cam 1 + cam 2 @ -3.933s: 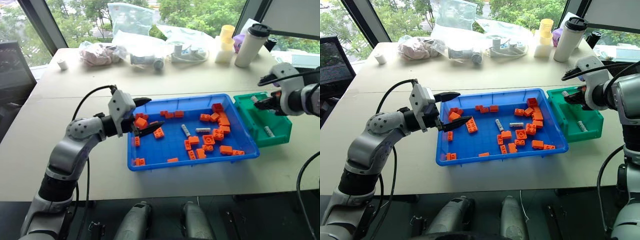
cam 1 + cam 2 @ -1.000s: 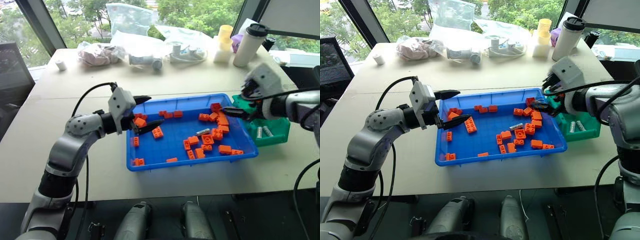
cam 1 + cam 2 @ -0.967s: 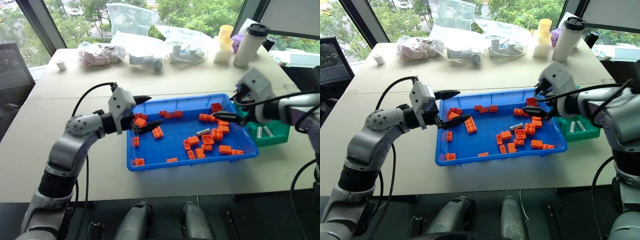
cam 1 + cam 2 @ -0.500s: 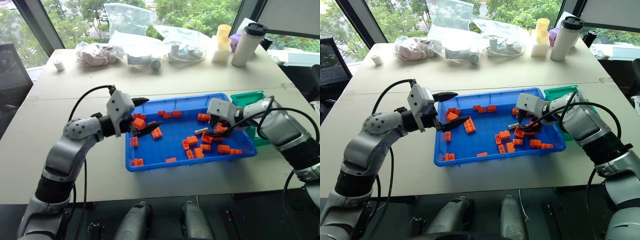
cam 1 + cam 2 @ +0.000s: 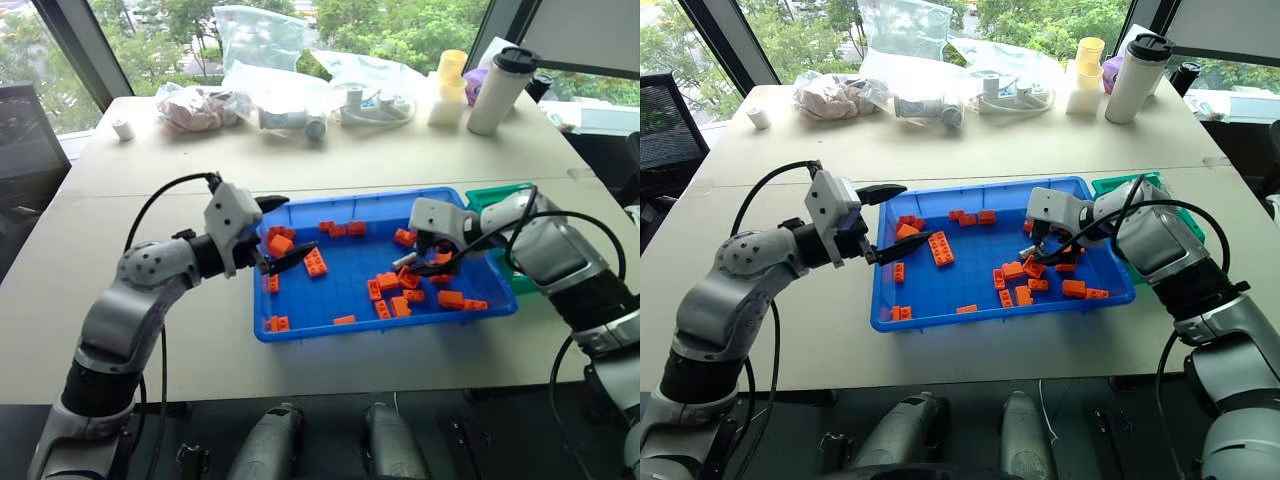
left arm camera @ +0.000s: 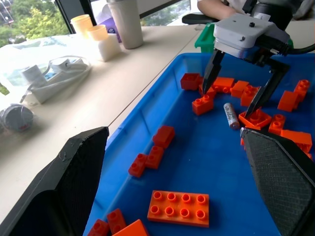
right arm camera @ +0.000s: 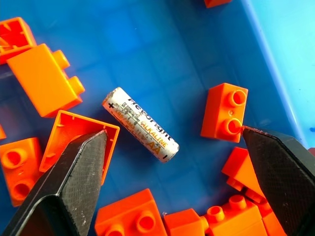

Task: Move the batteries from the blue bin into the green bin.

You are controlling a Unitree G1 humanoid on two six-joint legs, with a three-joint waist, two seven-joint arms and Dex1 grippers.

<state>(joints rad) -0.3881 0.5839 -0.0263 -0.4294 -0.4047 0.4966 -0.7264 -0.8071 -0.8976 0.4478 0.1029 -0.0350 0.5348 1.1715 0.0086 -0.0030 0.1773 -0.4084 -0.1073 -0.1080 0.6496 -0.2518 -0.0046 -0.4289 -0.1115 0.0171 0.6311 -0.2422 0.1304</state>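
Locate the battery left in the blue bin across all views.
Left eye view: battery just under the right hand.
Right eye view: battery beside that hand.
Left wrist view: battery between that hand's fingers.
Right wrist view: battery at centre.
Shared landmark: blue bin.

Beige table (image 5: pixel 420 150), large windows (image 5: pixel 180 20) onto green trees, daylight, dark chair (image 5: pixel 22 130) at left.
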